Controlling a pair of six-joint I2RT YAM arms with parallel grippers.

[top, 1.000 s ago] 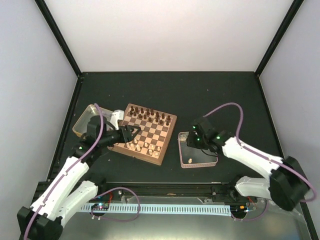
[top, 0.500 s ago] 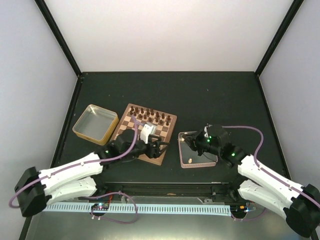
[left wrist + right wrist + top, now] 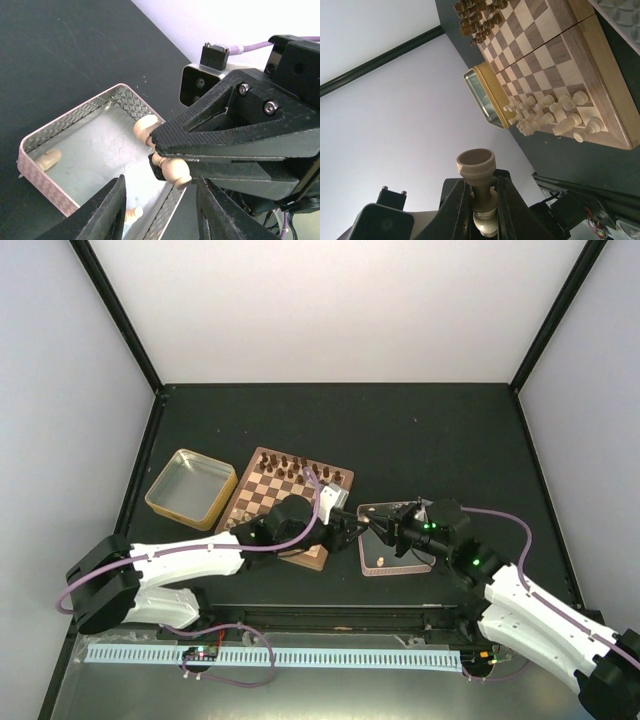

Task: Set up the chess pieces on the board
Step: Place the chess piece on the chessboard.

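Over the board-side edge of the clear tray point(image 3: 398, 573), your two claws now meet tip to tip. A second ago the left claw point(image 3: 161, 189) hung above the pale ranks on the board point(image 3: 258, 492). It has swung right, off the board, and its fingers stand released with nothing between them, flanking the right claw point(image 3: 155, 152). That one is clenched on a pale chess piece point(image 3: 172, 170), held up off the tray floor. I read this as a handover, so the piece can reach the board's near rows, where the other pale pieces point(image 3: 545, 112) stand.

From above, the meeting point is a dark tangle, and the left arm point(image 3: 200, 555) covers part of the board's near rows. Your left fingers are cut off at the wrist view's bottom edge. Whether the pale knob behind the right claw belongs to the held piece or lies in the tray, I can't tell, nor which piece it is.
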